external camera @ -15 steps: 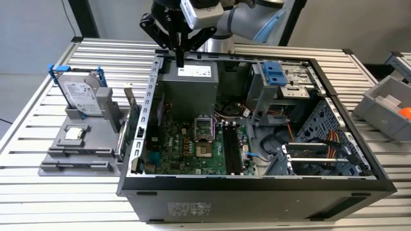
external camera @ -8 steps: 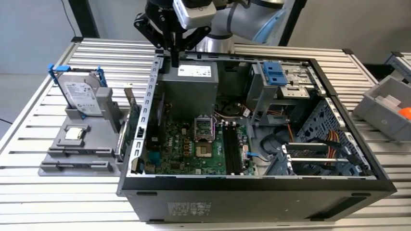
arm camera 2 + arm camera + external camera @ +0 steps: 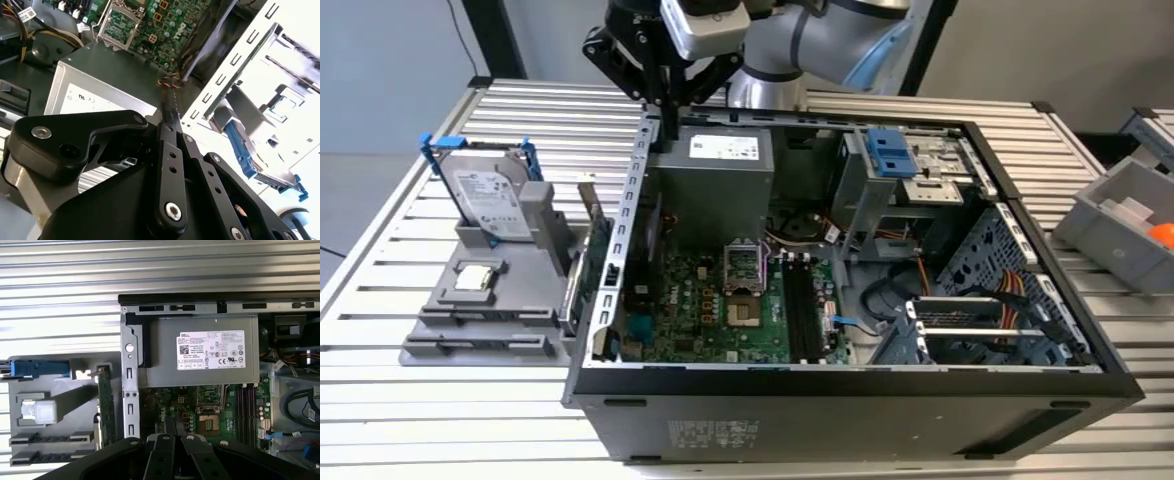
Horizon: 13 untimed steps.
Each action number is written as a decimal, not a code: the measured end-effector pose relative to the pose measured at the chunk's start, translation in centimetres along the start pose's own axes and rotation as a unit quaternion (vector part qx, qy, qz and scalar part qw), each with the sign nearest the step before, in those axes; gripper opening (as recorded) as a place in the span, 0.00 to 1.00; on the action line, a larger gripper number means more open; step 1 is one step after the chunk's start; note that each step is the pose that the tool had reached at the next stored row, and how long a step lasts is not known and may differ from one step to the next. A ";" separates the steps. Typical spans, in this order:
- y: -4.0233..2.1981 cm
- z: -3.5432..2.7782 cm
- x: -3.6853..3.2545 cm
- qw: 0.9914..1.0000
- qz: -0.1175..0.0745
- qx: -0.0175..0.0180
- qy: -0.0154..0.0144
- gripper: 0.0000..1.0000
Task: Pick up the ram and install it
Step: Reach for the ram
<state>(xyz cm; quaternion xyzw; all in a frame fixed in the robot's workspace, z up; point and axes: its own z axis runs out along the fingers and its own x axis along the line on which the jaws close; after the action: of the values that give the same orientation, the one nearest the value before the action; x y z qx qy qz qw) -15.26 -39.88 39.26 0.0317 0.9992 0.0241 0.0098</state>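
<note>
My gripper (image 3: 670,128) hangs fingers down over the back corner of the open computer case (image 3: 854,375), on the exterior view's left, just above the power supply (image 3: 714,175). Its fingers are shut on nothing. In the first wrist view the gripper's closed tips sit over the motherboard edge. The black memory slots (image 3: 798,310) lie on the motherboard beside the processor socket (image 3: 744,272), lower and to the exterior view's right of the gripper.
A grey parts holder (image 3: 480,300) stands outside the case on the exterior view's left. It carries a silver hard drive in a blue frame (image 3: 491,195) and a green card with a metal bracket (image 3: 594,260). Drive cages and cables fill the case's right side. A grey bin (image 3: 1121,215) sits far right.
</note>
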 end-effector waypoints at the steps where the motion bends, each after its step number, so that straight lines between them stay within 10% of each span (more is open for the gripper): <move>1: -0.01 0.00 0.11 1.000 -0.003 0.000 0.000 0.00; 13: -0.11 -0.04 1.76 1.000 -0.024 0.000 0.001 0.00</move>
<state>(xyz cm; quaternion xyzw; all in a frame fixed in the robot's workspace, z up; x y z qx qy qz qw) -17.02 -39.88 39.26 0.0077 0.9996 0.0244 0.0093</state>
